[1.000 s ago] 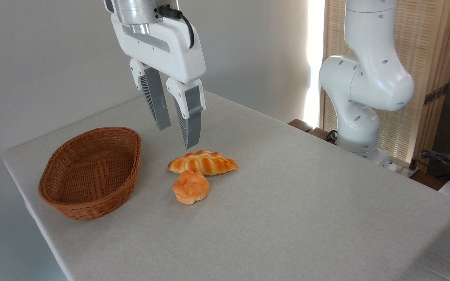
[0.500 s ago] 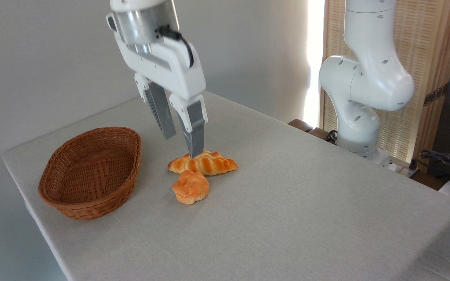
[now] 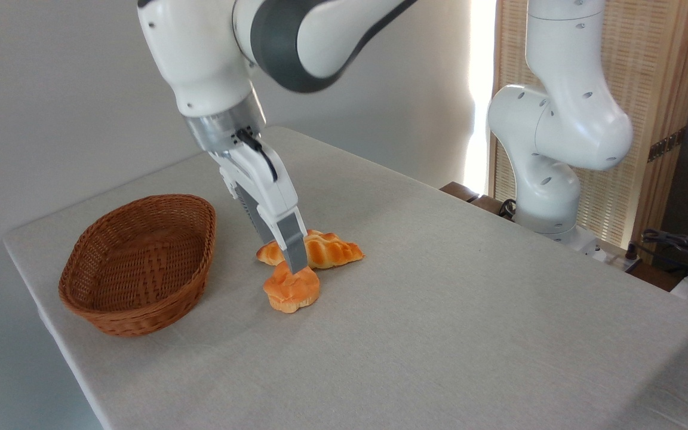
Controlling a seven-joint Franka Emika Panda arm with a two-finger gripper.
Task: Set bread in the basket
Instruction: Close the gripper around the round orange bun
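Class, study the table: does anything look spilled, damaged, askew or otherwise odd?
Nothing stands out. The basket sits upright and empty, the bun and braided loaf lie intact beside it, and the gripper is low over them.

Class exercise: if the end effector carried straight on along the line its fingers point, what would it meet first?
Most likely the bread: the end effector slants down with its tips at the bun's top. The braided loaf lies just behind; depth from one view is unclear.
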